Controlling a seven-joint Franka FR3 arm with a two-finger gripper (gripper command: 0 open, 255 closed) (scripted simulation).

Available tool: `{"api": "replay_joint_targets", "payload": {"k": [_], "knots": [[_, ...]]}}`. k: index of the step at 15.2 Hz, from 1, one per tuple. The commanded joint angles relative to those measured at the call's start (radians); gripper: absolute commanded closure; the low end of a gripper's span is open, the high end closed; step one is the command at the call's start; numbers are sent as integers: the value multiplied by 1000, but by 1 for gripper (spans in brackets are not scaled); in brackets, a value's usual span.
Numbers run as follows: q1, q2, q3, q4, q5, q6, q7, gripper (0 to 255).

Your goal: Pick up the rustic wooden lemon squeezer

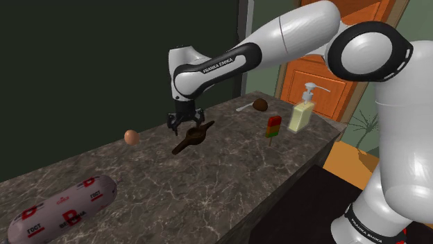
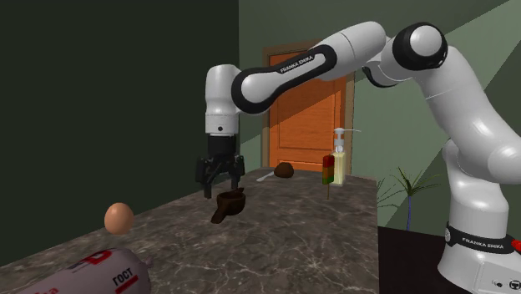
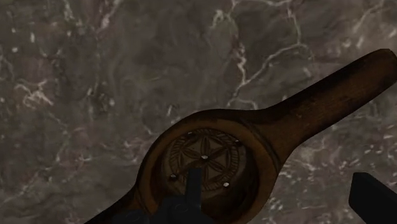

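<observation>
The dark brown wooden lemon squeezer (image 1: pixel 192 138) lies on the dark marble counter (image 1: pixel 229 173), its round bowl toward the arm and its long handle pointing away. In the wrist view its carved bowl (image 3: pixel 207 159) and handle (image 3: pixel 331 95) sit right under the hand. My black gripper (image 1: pixel 186 127) hangs just over the bowl end, pointing down. It is open: one finger (image 3: pixel 196 191) hovers above the bowl, while the other finger (image 3: pixel 372 197) is far outside the rim, beside the handle. Neither finger clasps the wood. From the second exterior view, the gripper (image 2: pixel 221 188) is directly above the squeezer (image 2: pixel 228 205).
An egg (image 1: pixel 131 136) rests beyond the squeezer toward the shoulder view's left. A red-and-white sausage (image 1: pixel 59 208) lies at the near left end. A red-green popsicle (image 1: pixel 274 127), a soap dispenser (image 1: pixel 302 111) and a brown lump with a spoon (image 1: pixel 259 105) stand at the right end, before an orange door.
</observation>
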Motion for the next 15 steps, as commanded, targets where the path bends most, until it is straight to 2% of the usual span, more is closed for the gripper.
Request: {"api": "replay_joint_targets", "payload": {"k": [1, 4, 5, 15], "knots": [[2, 13, -2, -7, -4, 20, 2, 0], [2, 20, -3, -17, -7, 37, 4, 0], [3, 22, -3, -17, -7, 38, 5, 255], [2, 15, -2, -11, -5, 26, 3, 255]]}}
